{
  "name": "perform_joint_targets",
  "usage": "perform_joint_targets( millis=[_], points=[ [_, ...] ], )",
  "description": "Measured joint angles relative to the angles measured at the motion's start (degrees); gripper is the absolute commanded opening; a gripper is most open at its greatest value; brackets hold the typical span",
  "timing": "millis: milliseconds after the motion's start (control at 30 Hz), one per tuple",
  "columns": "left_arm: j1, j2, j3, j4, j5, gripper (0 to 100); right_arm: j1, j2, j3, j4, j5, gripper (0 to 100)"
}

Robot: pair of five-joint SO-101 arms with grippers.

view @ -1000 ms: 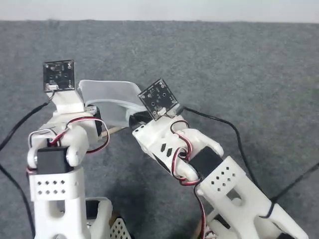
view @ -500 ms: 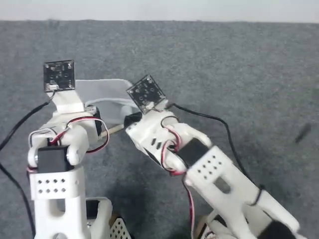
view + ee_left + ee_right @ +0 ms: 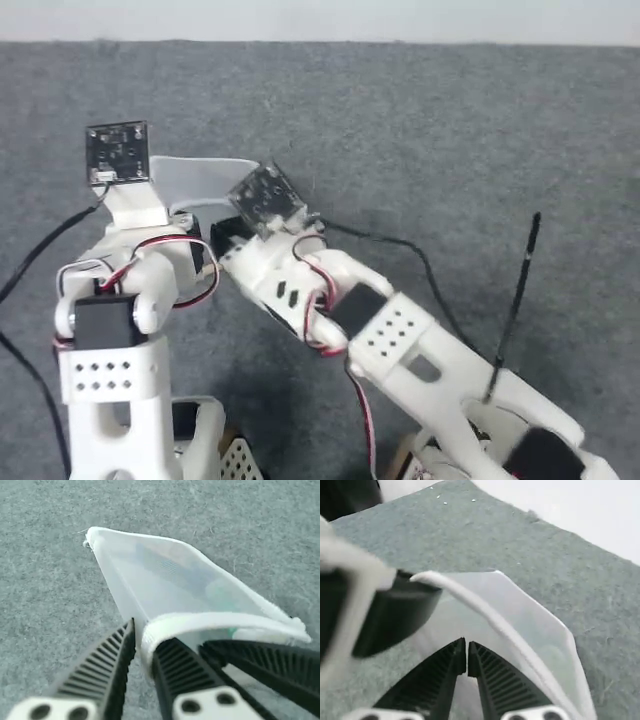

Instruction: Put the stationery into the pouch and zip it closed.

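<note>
**High view.** Two white arms stood side by side over a grey mat (image 3: 450,120). The left arm (image 3: 110,330) rose at the near left. The right arm (image 3: 400,340) slanted in from the near right towards it. Their wrists met at a white, translucent pouch (image 3: 195,180), which hung above the mat just beyond them and was partly covered by both. A thin black rod (image 3: 515,300) showed to the right of the right arm. What it was could not be told.

**Left wrist view.** The left gripper (image 3: 141,640) was clenched on the pouch, with the thick white rim (image 3: 210,621) pinched between its two ribbed fingers. From that pinch the rim arched away in a loop, so the mouth stood open. The far corner of the pouch hung above the mat. A greenish item (image 3: 220,594) and a dim darker shape lay inside, seen through the fabric and too faint to name. A third ribbed black finger, belonging to the other arm, sat just beside the held rim and under the arch.

**Right wrist view.** The right gripper (image 3: 466,646) had its jaws drawn together to a hairline slit, with the tips at the open mouth beneath the raised rim. Whether they pinched fabric could not be told. The left arm's dark finger stood close beside them.
</note>
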Motion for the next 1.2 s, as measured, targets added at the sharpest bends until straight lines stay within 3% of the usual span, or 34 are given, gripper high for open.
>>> perform_joint_targets(
  millis=[267,667,900,1200],
  points=[
    [0.00,0.00,0.00,0.00,0.00,1,-0.09,-13.89,5.63,0.53,4.04,0.6],
    [0.00,0.00,0.00,0.00,0.00,1,5.45,-20.22,2.02,15.65,5.36,0.6],
    [0.00,0.00,0.00,0.00,0.00,1,7.47,-12.22,-5.27,24.79,5.36,0.6],
    [0.00,0.00,0.00,0.00,-0.09,1,7.03,0.26,-5.80,19.52,5.36,0.6]
  ],
)
